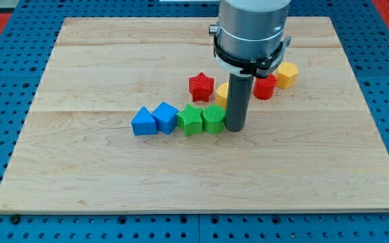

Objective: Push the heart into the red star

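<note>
Tabletop (pixel 80 162): wide bare room toward the view's bottom and both sides of my tip (pixel 234 128); every block lies well inside the edges. No pincer shows, so its state cannot be told.

Left of my tip, a row:
- two green blocks (pixel 214 119) (pixel 190 120), the nearer touching the tip
- two blue blocks (pixel 166 117) (pixel 142 122)

Above it:
- a red star (pixel 201 86)
- a red block (pixel 264 88)
- a yellow block (pixel 286 74)

Heart: shape unconfirmed. A yellow sliver (pixel 221 94) shows just above-left of the tip, mostly hidden by the rod, near the star.
</note>
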Tool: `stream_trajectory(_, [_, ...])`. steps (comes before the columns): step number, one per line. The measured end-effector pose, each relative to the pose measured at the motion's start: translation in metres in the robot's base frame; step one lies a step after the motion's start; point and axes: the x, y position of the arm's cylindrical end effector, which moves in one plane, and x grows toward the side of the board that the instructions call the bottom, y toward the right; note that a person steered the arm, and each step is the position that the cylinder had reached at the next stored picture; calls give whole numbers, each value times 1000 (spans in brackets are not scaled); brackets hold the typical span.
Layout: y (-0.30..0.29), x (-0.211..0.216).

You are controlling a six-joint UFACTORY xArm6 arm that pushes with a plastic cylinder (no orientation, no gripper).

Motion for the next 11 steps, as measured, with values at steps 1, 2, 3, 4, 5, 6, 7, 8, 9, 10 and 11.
stream_trajectory(1, [0, 0])
stream_trajectory(2, [3, -10])
stream_trajectory(3, [19, -26])
stream_trajectory(4, [35, -35])
stream_trajectory(5, [33, -36])
stream_trajectory(6, [20, -42])
stream_trajectory(7, [8, -53])
stream_trajectory(8, [0, -56])
stream_trajectory(9, [-1, -61])
stream_trajectory(10, [-2, -69])
stream_trajectory(11, [-8, -77])
